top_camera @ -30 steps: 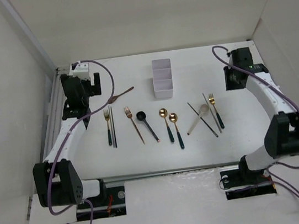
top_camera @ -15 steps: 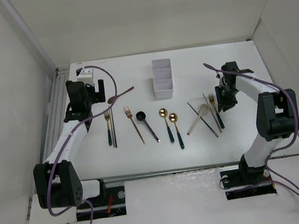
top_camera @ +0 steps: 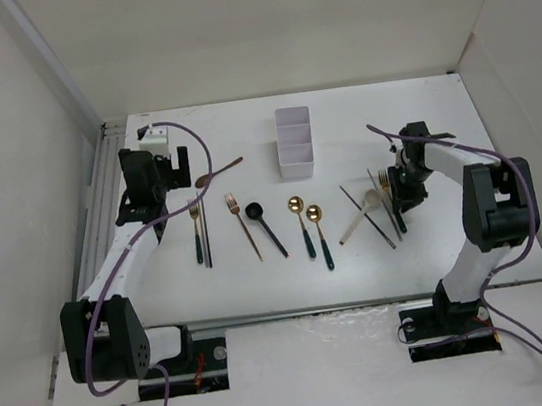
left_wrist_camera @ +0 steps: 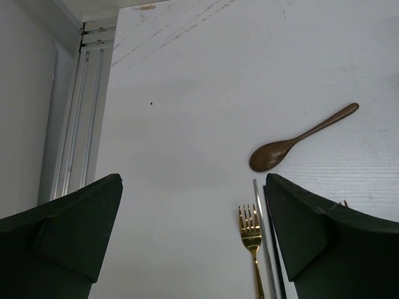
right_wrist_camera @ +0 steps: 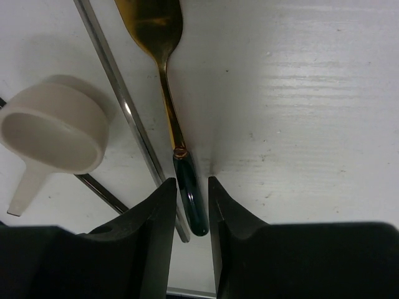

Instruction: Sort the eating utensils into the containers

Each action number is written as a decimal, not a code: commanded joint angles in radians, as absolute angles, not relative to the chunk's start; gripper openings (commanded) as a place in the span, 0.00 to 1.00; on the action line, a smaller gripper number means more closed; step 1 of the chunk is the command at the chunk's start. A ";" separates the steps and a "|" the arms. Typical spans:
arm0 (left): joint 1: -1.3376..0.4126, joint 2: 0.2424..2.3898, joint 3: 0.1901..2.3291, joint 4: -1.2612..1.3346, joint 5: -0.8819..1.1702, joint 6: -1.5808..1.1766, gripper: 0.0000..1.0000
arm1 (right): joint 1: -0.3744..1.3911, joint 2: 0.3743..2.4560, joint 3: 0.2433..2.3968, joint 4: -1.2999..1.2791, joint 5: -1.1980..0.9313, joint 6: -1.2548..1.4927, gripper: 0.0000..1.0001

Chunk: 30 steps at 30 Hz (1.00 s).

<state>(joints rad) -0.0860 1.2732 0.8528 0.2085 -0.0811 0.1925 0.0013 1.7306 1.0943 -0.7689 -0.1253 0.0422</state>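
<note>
My right gripper (right_wrist_camera: pixel 192 182) is down at the table with its jaws narrowly open, straddling the dark handle of a gold fork (right_wrist_camera: pixel 168 99) that lies flat. The top view puts this gripper (top_camera: pixel 399 207) over the fork (top_camera: pixel 385 183) at the right end of the row. A white spoon (right_wrist_camera: pixel 53 134) and a silver chopstick (right_wrist_camera: pixel 128 112) lie just left of the fork. My left gripper (left_wrist_camera: pixel 193 187) hangs wide open above another gold fork (left_wrist_camera: pixel 250 227), chopsticks (left_wrist_camera: pixel 265 237) and a brown wooden spoon (left_wrist_camera: pixel 274 152). The white three-compartment containers box (top_camera: pixel 298 170) stands at the back centre.
Between the arms lie a copper fork (top_camera: pixel 244 225), a black spoon (top_camera: pixel 266 222) and two gold spoons (top_camera: pixel 301 221). An aluminium rail (left_wrist_camera: pixel 75 124) runs along the table's left edge. White walls close in the sides and back. Purple cables loop off both arms.
My right arm swung in from the back right corner and lowered onto the fork's handle. The left arm shifted slightly toward the near side, its gripper still wide open.
</note>
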 commanded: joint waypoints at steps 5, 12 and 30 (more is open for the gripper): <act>-0.089 1.233 0.832 0.252 -0.087 0.173 1.00 | 0.005 1.776 1.098 -0.712 -0.130 0.058 0.32; -0.089 1.215 0.822 0.252 -0.087 0.164 1.00 | 0.005 1.819 1.127 -0.724 -0.112 0.058 0.30; -0.089 1.215 0.822 0.284 -0.130 0.193 1.00 | 0.055 1.862 1.167 -0.765 0.073 0.089 0.00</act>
<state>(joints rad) -0.0860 1.2469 0.8265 0.2436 -0.1181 0.1856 0.0475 1.8217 1.1721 -0.8158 -0.0166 0.0738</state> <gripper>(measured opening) 0.997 0.206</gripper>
